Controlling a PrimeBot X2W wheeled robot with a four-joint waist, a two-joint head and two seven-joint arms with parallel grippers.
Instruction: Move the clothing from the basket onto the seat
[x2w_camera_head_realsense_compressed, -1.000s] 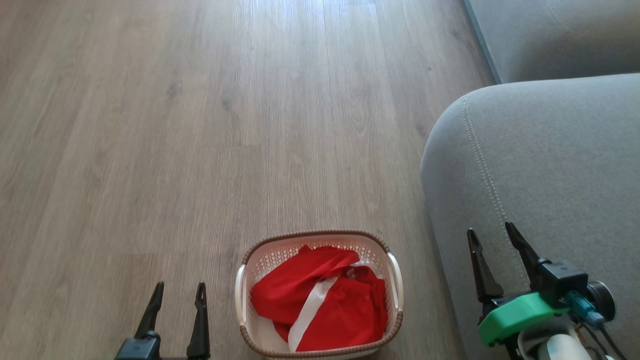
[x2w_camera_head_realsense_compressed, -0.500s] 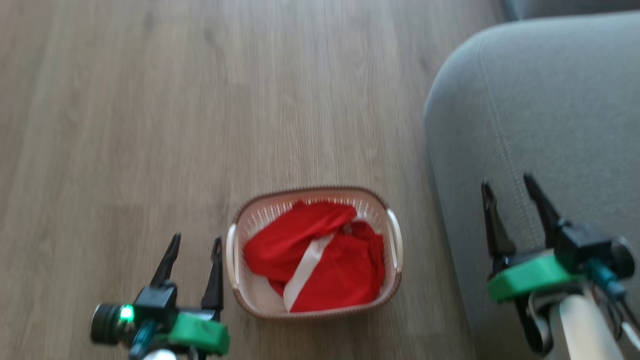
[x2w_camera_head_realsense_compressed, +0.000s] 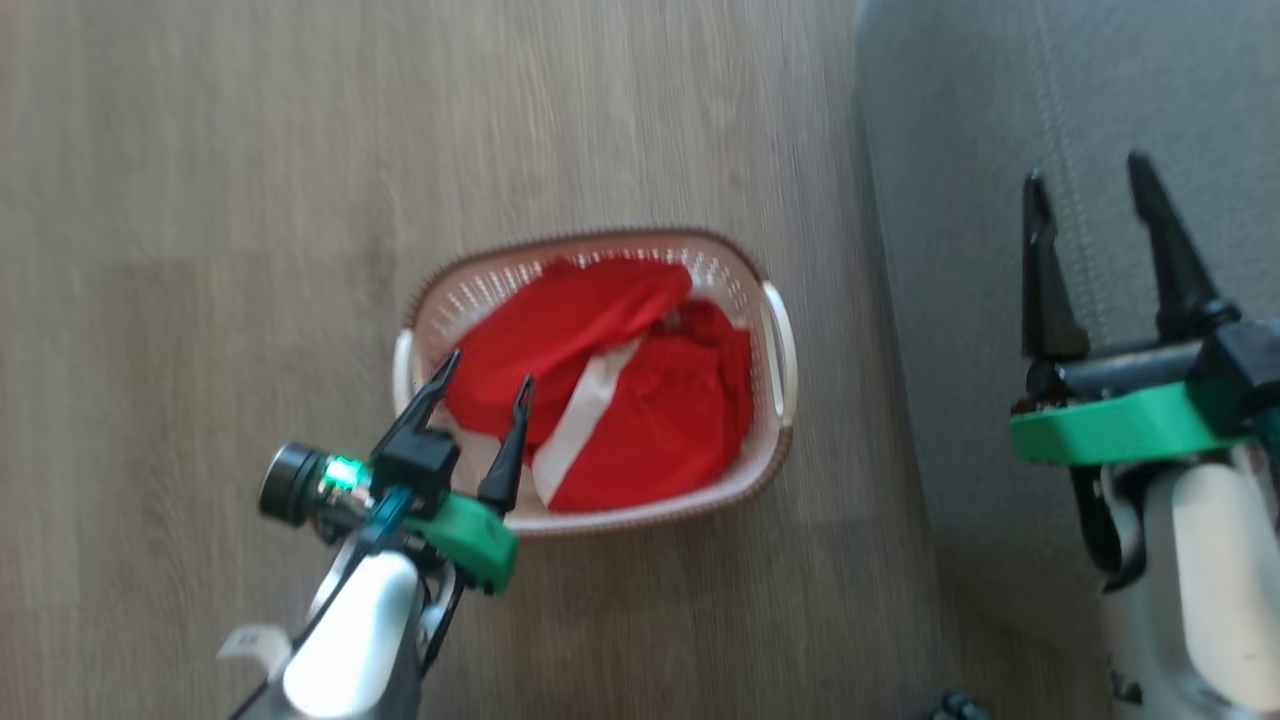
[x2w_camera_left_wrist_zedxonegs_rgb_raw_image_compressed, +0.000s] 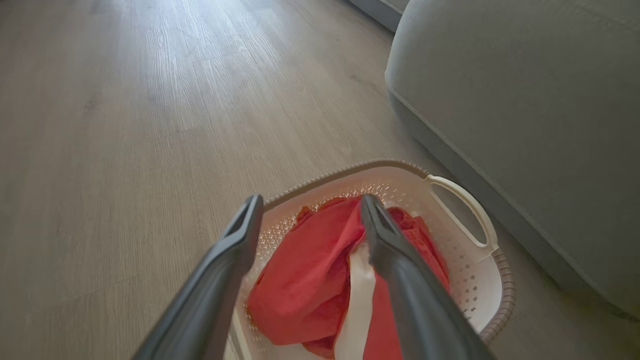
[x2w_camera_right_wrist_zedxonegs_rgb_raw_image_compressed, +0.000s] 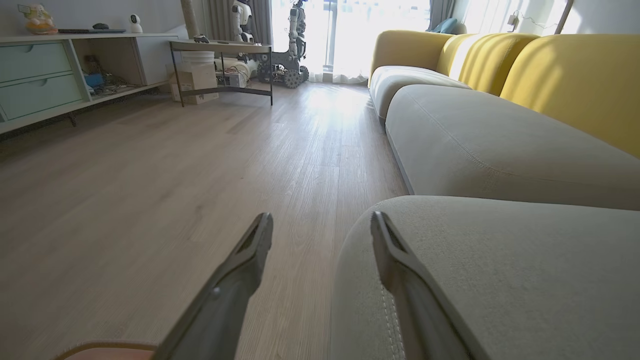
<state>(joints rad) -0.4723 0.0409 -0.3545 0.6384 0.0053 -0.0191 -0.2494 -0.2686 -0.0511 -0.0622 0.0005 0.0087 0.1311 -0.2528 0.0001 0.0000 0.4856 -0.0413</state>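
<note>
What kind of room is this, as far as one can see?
Probably a living room: a long grey sofa with yellow back cushions, a low sideboard with drawers, and a wood-look plank floor.

Wood-look floor (x2w_camera_head_realsense_compressed: 200, 200), basket (x2w_camera_head_realsense_compressed: 775, 340), grey seat (x2w_camera_head_realsense_compressed: 960, 150)

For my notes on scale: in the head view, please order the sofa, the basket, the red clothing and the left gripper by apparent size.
1. sofa, cut by the frame
2. basket
3. clothing
4. left gripper, nearer the camera
</note>
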